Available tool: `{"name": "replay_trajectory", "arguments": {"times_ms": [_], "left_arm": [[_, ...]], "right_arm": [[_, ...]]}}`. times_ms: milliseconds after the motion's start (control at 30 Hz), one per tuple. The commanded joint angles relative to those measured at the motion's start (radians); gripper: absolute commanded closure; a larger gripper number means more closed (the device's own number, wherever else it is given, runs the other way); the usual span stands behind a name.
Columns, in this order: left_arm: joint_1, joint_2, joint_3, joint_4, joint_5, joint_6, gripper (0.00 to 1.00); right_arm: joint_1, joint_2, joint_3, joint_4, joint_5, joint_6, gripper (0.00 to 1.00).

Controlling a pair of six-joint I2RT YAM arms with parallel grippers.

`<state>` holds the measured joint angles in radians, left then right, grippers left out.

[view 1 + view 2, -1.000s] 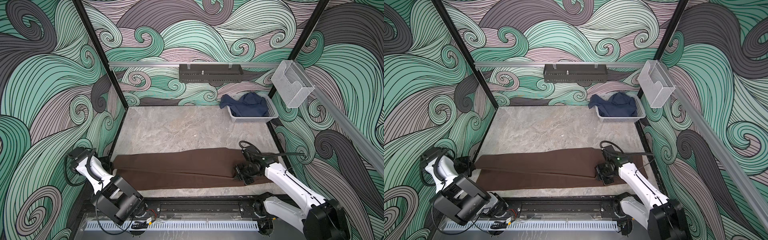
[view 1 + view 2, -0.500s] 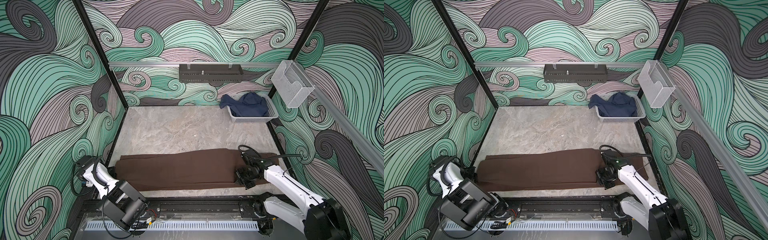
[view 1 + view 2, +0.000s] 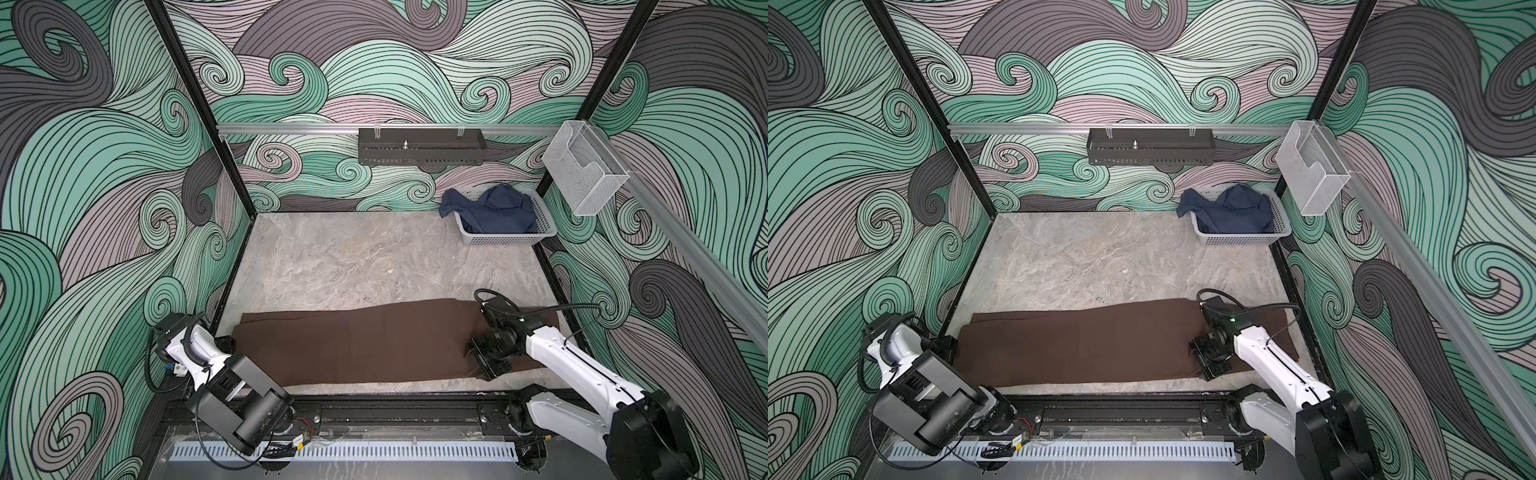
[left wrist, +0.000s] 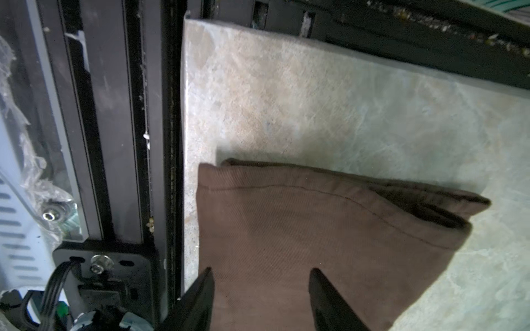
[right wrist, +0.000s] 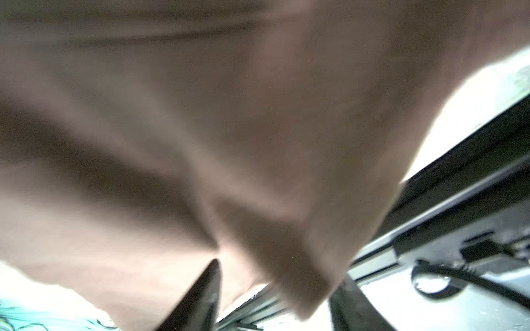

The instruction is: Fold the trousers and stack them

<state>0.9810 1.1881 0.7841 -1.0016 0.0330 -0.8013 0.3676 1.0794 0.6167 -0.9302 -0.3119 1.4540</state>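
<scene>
Left gripper (image 4: 261,270) is sitting low over the hem end with its jaws spread and nothing pinched. The brown cloth just lies flat under the two fingers (image 4: 208,286). Right gripper (image 5: 279,272) also has its jaws apart, down at the other end. Its wrist view is really blurry though, and a folded corner of fabric sits right in the gap, so I can't tell if it's clear of the cloth or snagged on a finger. Going outward, the trousers (image 3: 361,345) are laid in a long strip along the near edge of the table (image 3: 353,257), one leg on top of the other, running from the left side to the right. Far back right there's a basket (image 3: 498,240) with a navy garment (image 3: 498,208) in it, well apart from all this. To me the lengthwise fold looks done and the crosswise folds are next. What worries me:

- The two hems (image 4: 286,189) aren't lined up and the lower leg pokes out, so a grab that only catches the top layer would peel the legs apart.
- If that corner is hung up on the right finger, pulling away could drag the fold open.
- The hem sits near the table edge and the rail gap, so a sloppy tug could pull it over.
</scene>
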Motion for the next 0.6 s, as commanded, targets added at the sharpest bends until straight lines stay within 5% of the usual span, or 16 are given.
{"name": "replay_trajectory", "arguments": {"times_ms": [0, 267, 567], "left_arm": [[0.007, -0.005, 0.093, -0.03, 0.015, -0.015, 0.37], [-0.058, 0.03, 0.121, 0.013, 0.129, -0.029, 0.39], [-0.23, 0.203, 0.021, 0.127, 0.137, -0.033, 0.59]], "right_arm": [[0.007, 0.011, 0.113, -0.089, 0.034, -0.079, 0.31], [-0.033, 0.051, 0.298, -0.144, 0.164, -0.197, 0.25], [-0.221, 0.158, 0.198, 0.098, 0.258, -0.401, 0.47]]}}
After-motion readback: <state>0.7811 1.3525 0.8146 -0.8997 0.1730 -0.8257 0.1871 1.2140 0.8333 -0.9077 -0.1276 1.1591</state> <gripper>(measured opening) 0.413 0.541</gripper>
